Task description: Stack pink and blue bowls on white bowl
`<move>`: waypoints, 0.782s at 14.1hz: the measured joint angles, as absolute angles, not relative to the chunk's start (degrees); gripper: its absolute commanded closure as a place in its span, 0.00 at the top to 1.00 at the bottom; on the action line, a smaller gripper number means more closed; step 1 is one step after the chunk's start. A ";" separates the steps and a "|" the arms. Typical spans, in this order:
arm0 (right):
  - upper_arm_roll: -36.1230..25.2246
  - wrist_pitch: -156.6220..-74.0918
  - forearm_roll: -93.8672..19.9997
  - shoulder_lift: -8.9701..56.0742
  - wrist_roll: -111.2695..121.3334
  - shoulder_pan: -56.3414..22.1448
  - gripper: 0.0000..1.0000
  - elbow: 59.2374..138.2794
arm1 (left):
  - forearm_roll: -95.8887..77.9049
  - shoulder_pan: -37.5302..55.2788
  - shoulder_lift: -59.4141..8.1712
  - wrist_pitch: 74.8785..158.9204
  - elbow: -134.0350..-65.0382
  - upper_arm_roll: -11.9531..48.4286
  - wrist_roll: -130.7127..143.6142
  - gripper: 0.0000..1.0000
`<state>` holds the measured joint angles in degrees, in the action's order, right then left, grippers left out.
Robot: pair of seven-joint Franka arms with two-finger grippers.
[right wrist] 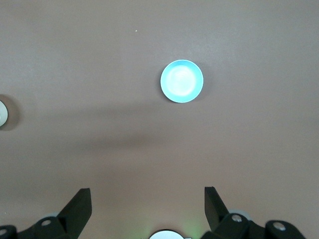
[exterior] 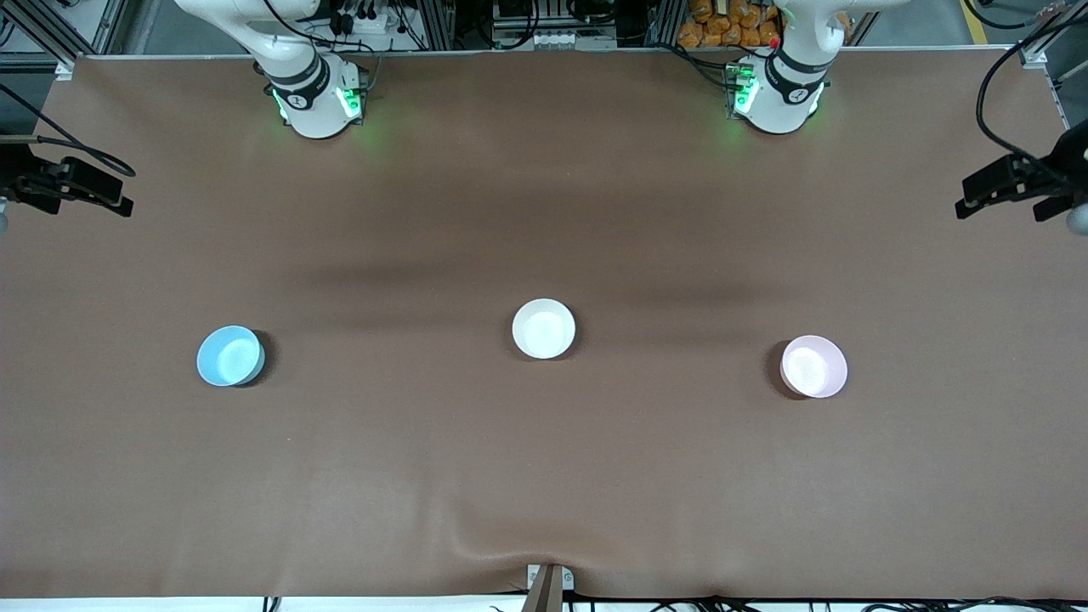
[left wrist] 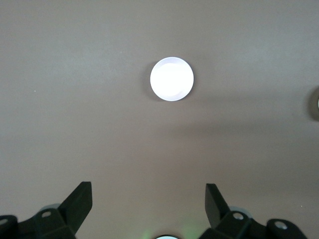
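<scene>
The white bowl (exterior: 544, 328) stands mid-table. The light blue bowl (exterior: 229, 355) stands toward the right arm's end, the pale pink bowl (exterior: 814, 365) toward the left arm's end. All three stand upright, apart and empty. My left gripper (left wrist: 148, 191) is open and empty, high over the table, with the pink bowl (left wrist: 172, 78) below it and an edge of the white bowl (left wrist: 316, 103) showing. My right gripper (right wrist: 147, 195) is open and empty, high over the table, with the blue bowl (right wrist: 182, 81) below it and an edge of the white bowl (right wrist: 3, 113) showing. The front view shows both grippers.
The brown cloth (exterior: 544, 476) covers the table and has a wrinkle near its front edge. My black grippers hang at both ends (exterior: 76, 183) (exterior: 1020, 183). The arm bases (exterior: 314, 93) (exterior: 778, 89) stand along the back edge.
</scene>
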<state>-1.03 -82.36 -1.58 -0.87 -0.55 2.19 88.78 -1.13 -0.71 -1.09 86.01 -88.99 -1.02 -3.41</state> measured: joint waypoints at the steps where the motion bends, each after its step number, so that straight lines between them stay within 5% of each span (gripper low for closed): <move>1: -1.03 -82.36 -1.58 -0.87 -0.55 2.19 1.00 88.78 | -1.13 -0.79 -2.18 86.34 -89.01 -1.03 -3.51 1.00; 11: -1.03 -82.23 -1.58 -0.88 -0.55 2.06 1.00 88.76 | -1.06 -2.32 -16.82 98.62 -89.22 -1.06 -6.93 1.00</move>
<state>-1.03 -82.23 -1.58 -0.88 -0.55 2.06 88.76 -1.06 -2.32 -16.82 98.62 -89.22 -1.06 -6.93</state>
